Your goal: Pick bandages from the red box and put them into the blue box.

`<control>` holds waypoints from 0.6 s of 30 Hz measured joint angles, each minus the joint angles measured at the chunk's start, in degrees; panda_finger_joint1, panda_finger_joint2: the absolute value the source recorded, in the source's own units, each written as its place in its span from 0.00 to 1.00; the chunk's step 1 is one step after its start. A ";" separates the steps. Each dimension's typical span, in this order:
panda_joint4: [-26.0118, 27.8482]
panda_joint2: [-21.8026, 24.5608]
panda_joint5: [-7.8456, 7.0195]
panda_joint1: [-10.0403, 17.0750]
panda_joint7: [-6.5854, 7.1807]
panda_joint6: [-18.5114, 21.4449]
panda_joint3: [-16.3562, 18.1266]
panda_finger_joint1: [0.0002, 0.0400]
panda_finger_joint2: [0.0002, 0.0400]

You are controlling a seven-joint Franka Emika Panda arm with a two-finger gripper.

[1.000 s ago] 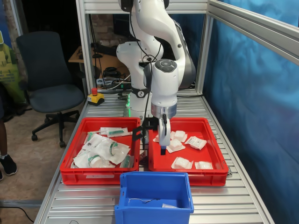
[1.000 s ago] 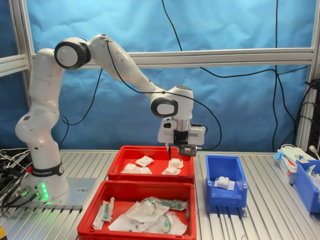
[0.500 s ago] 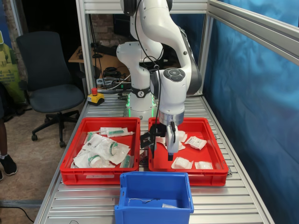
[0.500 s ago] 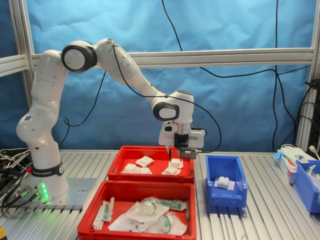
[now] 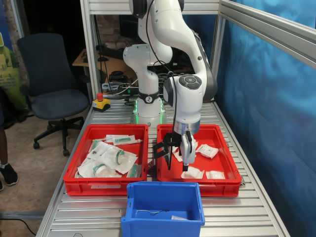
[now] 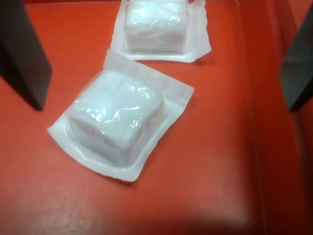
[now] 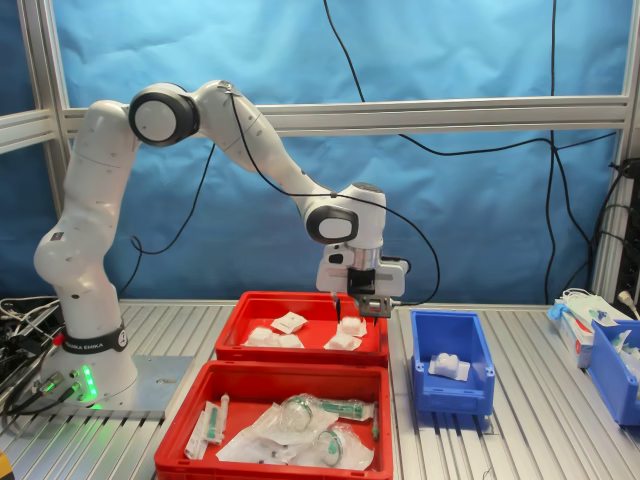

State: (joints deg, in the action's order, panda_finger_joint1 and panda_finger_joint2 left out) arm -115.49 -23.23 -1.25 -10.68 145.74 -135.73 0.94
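right now the gripper is hanging above the red box with its fingers spread wide and gripping nothing, and a bandage is lying on the red floor between the two dark fingers, nearer one than the other and touching neither. a second bandage is sitting just beyond it, apart from the first. in the first exterior view the gripper is hovering over the packet near the box's front wall, with another packet beside it toward the first exterior view's right and one more lying further back. the blue box is standing in front of the two crates, holding a white packet seen in the second exterior view. the other red crate is holding clear packs with green parts.
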 joint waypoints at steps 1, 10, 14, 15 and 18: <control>0.01 -0.09 0.01 -0.08 0.01 -0.02 0.00 1.00 1.00; 0.01 -1.04 0.02 -1.23 0.03 -0.47 0.00 1.00 1.00; 0.01 -1.43 0.02 -1.58 0.03 -1.10 0.01 1.00 1.00; 0.01 -1.52 0.02 -1.66 0.03 -1.23 0.01 1.00 1.00; 0.01 -1.86 0.02 -1.99 0.03 -1.56 0.01 1.00 1.00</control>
State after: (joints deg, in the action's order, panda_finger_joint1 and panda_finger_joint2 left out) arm -115.47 -25.09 -1.24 -12.67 145.77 -137.29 0.95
